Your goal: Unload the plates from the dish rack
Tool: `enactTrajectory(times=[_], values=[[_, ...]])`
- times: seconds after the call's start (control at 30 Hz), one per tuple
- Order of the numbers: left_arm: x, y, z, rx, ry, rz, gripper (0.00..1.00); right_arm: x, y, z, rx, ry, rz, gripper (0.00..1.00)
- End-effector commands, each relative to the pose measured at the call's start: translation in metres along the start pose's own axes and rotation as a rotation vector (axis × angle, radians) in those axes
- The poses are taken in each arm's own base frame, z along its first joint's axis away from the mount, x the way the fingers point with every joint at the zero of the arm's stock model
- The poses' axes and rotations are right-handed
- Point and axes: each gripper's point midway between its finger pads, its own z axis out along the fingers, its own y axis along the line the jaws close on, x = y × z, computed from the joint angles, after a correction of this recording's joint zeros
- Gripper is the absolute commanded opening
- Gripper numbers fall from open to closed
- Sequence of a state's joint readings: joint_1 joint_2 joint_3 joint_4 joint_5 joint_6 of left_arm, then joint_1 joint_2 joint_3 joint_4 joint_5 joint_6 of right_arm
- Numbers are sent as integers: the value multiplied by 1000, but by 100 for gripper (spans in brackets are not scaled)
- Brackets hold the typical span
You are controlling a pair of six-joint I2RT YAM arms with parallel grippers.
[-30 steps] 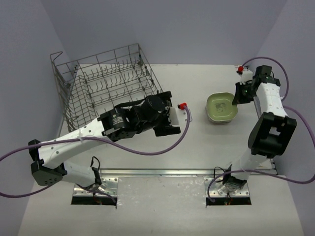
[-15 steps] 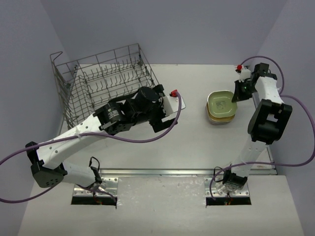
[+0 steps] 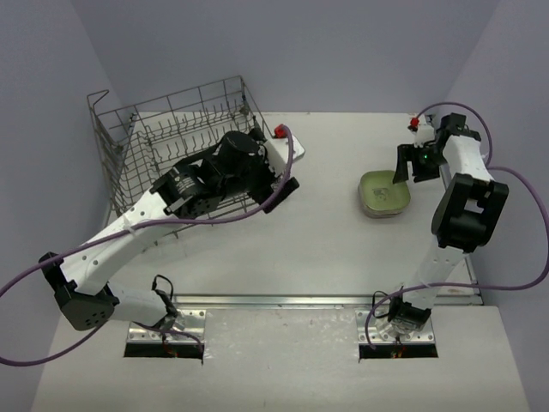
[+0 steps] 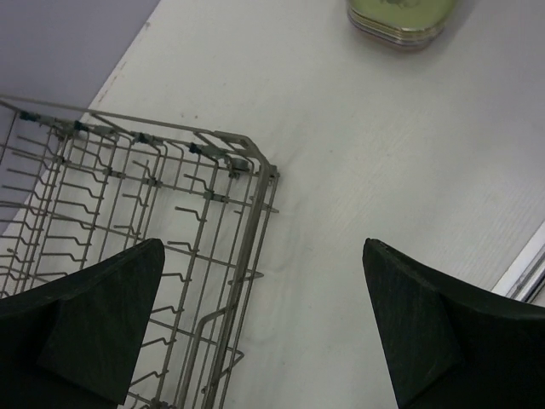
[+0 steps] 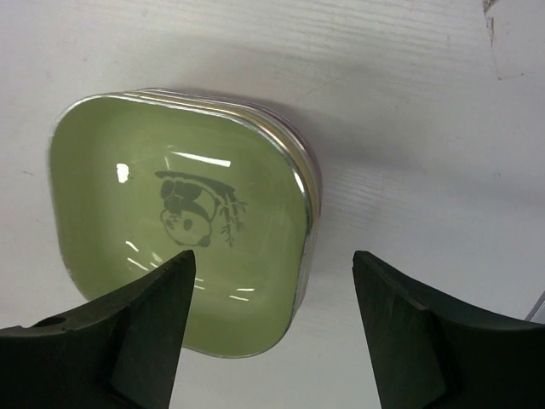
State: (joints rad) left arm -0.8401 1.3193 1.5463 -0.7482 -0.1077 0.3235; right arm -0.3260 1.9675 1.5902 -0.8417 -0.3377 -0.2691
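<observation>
The plates (image 3: 384,193) sit in one stack on the right of the table. On top is a green plate (image 5: 179,230) with a panda print. My right gripper (image 3: 412,167) hovers open just above the stack's right rim (image 5: 272,315), holding nothing. The dish rack (image 3: 180,154), a grey wire basket, stands at the back left, and only bare tines show in it. My left gripper (image 3: 279,176) hangs open and empty over the rack's near right corner (image 4: 255,166). The left wrist view catches the stack of plates (image 4: 396,21) at its top edge.
Purple walls close the table off at the back and on both sides. A metal rail (image 3: 326,300) runs along the near edge between the arm bases. White tabletop (image 3: 326,232) lies between the rack and the stack.
My right gripper has opened and let the green plate go onto the stack. My left arm has shifted a little back and left, by the rack's corner.
</observation>
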Motion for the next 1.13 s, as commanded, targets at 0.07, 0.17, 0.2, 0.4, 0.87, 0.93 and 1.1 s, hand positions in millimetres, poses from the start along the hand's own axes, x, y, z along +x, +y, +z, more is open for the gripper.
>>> enactTrajectory(times=[0.07,0.17,0.2,0.4,0.87,0.93,1.1], values=[[-16,51,-20,-18,-86,-328,100,-67,67,-106,-12,-269,-77,76],[11,77,-20,-49,-58,-468,100,-66,94,-133,-44,-338,-42,81],[16,86,-23,-69,-62,-497,100,-69,104,-148,-54,-385,-37,85],[76,126,-34,-337,-55,-622,100,7,137,-148,-68,-466,32,99],[145,149,-75,-562,-81,-647,100,77,159,-158,-4,-641,-37,99],[149,146,-76,-565,-74,-636,100,73,160,-159,-12,-645,-35,99],[149,145,-81,-574,-89,-631,100,70,160,-162,-13,-648,-43,99]])
